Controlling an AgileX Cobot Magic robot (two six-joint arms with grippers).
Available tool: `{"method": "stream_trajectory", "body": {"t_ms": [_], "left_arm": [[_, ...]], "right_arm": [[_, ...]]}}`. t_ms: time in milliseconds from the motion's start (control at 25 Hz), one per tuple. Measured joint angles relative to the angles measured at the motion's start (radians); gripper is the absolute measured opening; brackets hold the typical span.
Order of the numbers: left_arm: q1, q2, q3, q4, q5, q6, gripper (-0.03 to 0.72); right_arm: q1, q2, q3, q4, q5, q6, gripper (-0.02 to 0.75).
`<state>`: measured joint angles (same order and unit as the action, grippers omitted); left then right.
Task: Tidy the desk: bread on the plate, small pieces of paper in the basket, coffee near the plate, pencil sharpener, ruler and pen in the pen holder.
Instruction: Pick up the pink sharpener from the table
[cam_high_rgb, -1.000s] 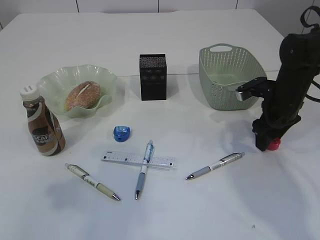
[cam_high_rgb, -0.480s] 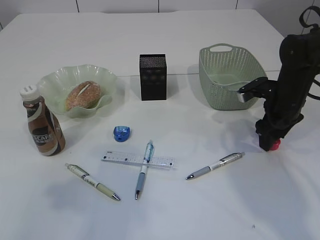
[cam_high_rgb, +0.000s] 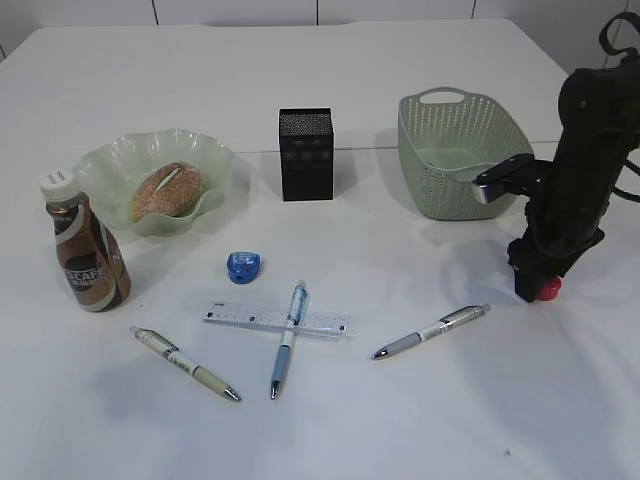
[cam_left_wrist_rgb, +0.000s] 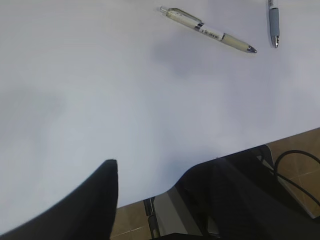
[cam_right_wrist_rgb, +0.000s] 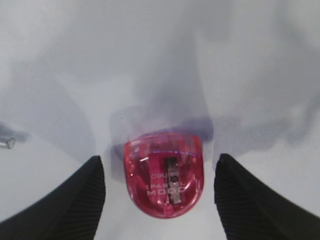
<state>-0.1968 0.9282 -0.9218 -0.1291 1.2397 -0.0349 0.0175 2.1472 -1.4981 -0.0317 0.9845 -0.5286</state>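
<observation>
White desk seen from a slant. At far left, a brown plastic coffee bottle with a white cap (cam_high_rgb: 87, 252), upright, just beside a pale green scalloped glass plate (cam_high_rgb: 108, 160) holding a round crusty bread roll (cam_high_rgb: 165, 191). Left of centre, a small blue plastic pencil sharpener (cam_high_rgb: 243, 267); below it a clear plastic ruler (cam_high_rgb: 250, 319) with a blue-and-white pen (cam_high_rgb: 287, 338) lying across it, and a cream-barrelled pen (cam_high_rgb: 186, 364) at lower left. Upper centre, a black square pen holder (cam_high_rgb: 305, 153), upright. Right of centre, a silver-and-white pen (cam_high_rgb: 430, 331); above it a sage-green perforated plastic basket (cam_high_rgb: 430, 170). At far right, the black right gripper (cam_right_wrist_rgb: 159, 192) lowered over a translucent red plastic pencil sharpener (cam_right_wrist_rgb: 164, 172), jaws wide apart on either side, holding nothing yet. In the left wrist view, the left gripper (cam_left_wrist_rgb: 150, 200) parked at the desk's near edge, fingers apart, empty. Step in hand, probably: grasping the red sharpener. Best done by staying centred, dropping until the pads flank its flat sides, then closing gently to avoid squirting it away.
</observation>
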Motion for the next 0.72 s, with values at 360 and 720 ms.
{"method": "stream_trajectory", "body": {"t_ms": [360, 720], "left_arm": [[0.000, 0.000, 0.000, 0.000, 0.000, 0.000, 0.414], [0.000, 0.000, 0.000, 0.000, 0.000, 0.000, 0.414]], "right_arm": [[0.000, 0.000, 0.000, 0.003, 0.000, 0.000, 0.370], [0.000, 0.000, -0.001, 0.005, 0.005, 0.019, 0.338]]}}
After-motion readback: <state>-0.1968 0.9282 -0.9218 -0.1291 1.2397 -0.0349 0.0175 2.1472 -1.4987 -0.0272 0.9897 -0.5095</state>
